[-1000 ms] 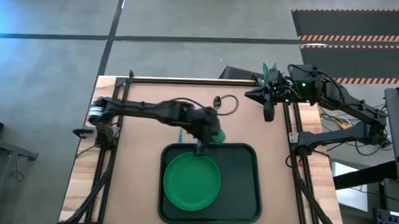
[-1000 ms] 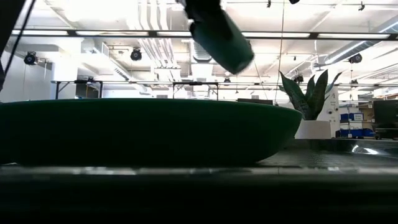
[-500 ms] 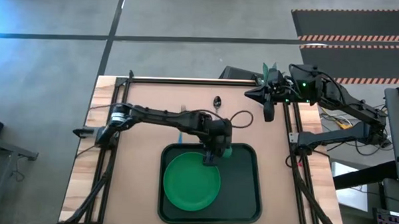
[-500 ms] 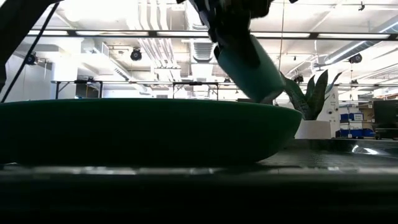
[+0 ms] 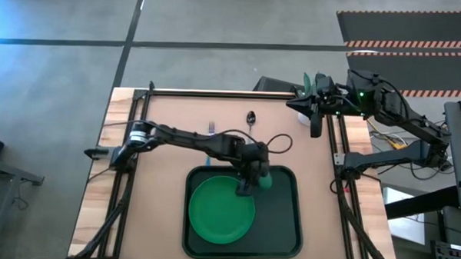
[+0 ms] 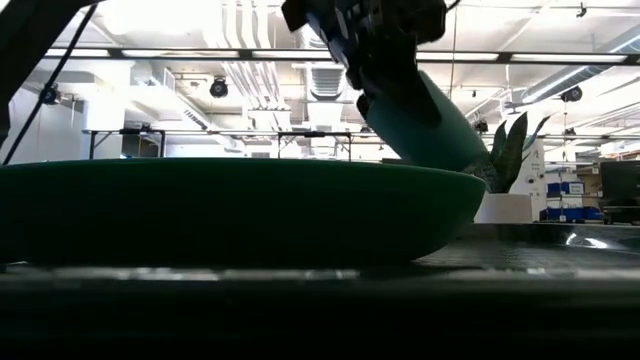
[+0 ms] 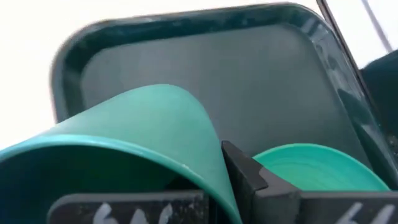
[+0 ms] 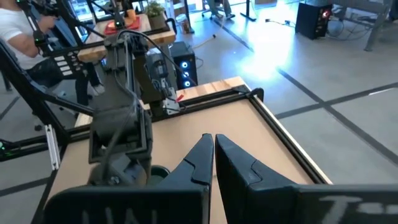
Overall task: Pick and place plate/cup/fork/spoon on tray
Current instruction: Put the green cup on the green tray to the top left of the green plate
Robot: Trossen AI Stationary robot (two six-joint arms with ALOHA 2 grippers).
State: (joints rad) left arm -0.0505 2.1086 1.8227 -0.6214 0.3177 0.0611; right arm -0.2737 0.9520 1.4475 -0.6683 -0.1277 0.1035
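Note:
The dark green tray (image 5: 282, 223) lies near the table's front edge, with the bright green plate (image 5: 221, 211) flat on its left half. My left gripper (image 5: 246, 184) is over the tray's far edge, shut on the small green cup (image 5: 266, 178), which also shows in the low view (image 6: 428, 122). The fork (image 5: 211, 129) and the spoon (image 5: 251, 117) lie on the table beyond the tray. My right gripper (image 5: 314, 125) waits shut and empty at the far right, as its wrist view (image 8: 213, 147) shows. My left gripper holds the cup at its rim (image 7: 214, 163). One finger (image 7: 245, 174) lies against the outside of the wall; the cup hides the other. The fingers come from above. The cup is tilted over the tray floor, its base (image 6: 468, 150) lowest and toward the table's right.
A white pot with a spiky green plant (image 6: 503, 160) stands at the far right, by my right arm. Black rails (image 5: 129, 172) run along the table's left, right and far edges. The tray's right half (image 5: 277, 231) is bare.
My left gripper has carried the cup toward the table's right and near edges and down, over the tray's far edge beside the plate. The cup stays tilted in the hold and now hangs lower.

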